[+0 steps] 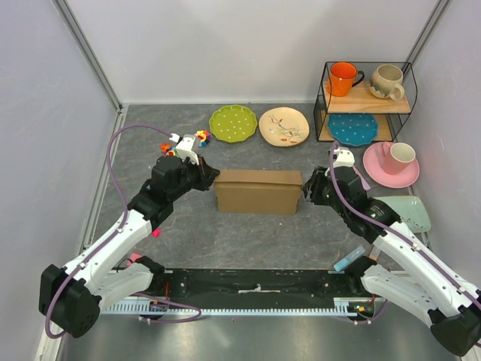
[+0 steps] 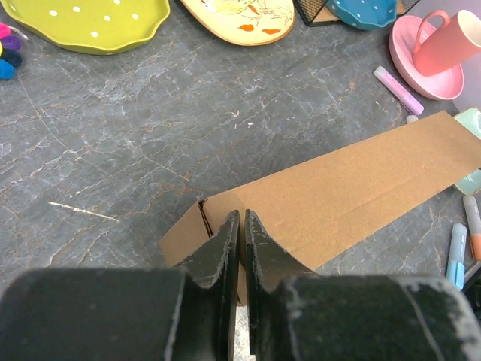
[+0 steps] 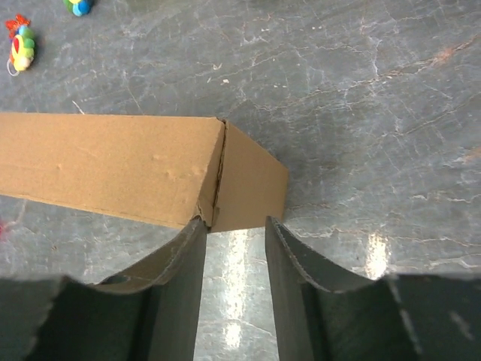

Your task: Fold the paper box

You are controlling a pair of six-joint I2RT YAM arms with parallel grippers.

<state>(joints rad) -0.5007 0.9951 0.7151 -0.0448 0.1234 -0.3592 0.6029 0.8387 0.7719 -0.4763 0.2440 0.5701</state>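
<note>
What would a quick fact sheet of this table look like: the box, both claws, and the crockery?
Box: paper box, a long block lying mid-table between the arms
Left gripper: nearly shut at the box's left end
Right gripper: open, at the box's right end
Behind: green plate, cream plate, wire rack

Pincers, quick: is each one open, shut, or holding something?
Left pincer: shut at the paper box end; a grip cannot be told.
Right pincer: open, holding nothing.
</note>
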